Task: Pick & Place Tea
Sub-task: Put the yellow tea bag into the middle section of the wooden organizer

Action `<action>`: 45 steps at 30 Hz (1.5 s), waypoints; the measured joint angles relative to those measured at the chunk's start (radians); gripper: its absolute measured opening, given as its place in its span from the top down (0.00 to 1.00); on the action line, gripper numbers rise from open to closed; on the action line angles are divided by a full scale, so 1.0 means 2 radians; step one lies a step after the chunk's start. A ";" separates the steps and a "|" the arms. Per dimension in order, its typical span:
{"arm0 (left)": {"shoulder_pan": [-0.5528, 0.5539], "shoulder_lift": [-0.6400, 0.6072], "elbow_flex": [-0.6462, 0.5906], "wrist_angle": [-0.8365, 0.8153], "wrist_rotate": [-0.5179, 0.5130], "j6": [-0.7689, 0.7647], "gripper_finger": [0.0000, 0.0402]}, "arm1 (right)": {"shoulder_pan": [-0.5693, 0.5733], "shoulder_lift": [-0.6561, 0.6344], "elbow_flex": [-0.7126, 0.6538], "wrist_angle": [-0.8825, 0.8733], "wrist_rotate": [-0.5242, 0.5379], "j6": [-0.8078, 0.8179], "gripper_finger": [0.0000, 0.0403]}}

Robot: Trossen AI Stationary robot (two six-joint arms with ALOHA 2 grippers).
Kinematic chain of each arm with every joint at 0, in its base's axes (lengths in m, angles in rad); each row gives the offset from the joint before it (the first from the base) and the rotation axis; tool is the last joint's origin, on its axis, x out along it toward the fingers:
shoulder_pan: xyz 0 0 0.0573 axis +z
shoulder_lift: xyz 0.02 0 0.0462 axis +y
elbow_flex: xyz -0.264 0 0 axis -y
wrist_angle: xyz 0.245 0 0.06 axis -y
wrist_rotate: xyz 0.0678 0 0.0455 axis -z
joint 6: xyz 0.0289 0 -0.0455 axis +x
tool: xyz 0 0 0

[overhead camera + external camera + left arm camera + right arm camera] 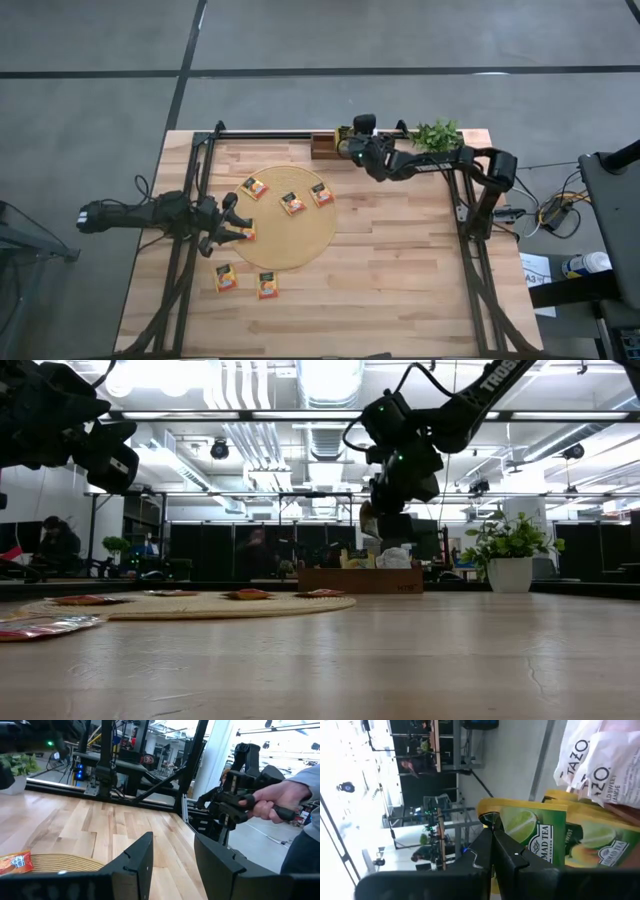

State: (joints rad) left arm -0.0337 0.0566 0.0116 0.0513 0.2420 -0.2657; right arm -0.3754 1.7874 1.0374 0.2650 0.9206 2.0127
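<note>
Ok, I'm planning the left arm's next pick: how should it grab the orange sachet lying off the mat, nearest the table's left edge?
Probably from straight above. The sachet lies flat on the bare table, with no raised side to pinch, so the open left gripper should straddle two opposite edges and squeeze until it buckles up.

Even overhead lighting; ceiling strip lights (330,380) glare in the low view, silhouetting the arms. Foreground tabletop (400,660) blurs; right wrist background overexposed.
</note>
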 joint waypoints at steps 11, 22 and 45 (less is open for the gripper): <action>0.000 0.000 0.000 0.000 0.000 0.000 0.66 | -0.003 0.024 0.017 -0.018 -0.024 0.008 0.98; 0.000 0.001 0.000 0.000 0.000 0.000 0.66 | -0.001 0.096 0.090 -0.007 -0.037 0.011 0.98; 0.000 0.001 0.000 0.000 0.000 0.000 0.66 | -0.016 0.115 0.079 -0.036 -0.064 0.024 0.98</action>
State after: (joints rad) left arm -0.0334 0.0591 0.0116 0.0511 0.2419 -0.2657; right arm -0.4067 2.0180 1.1964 0.1926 0.7917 2.0611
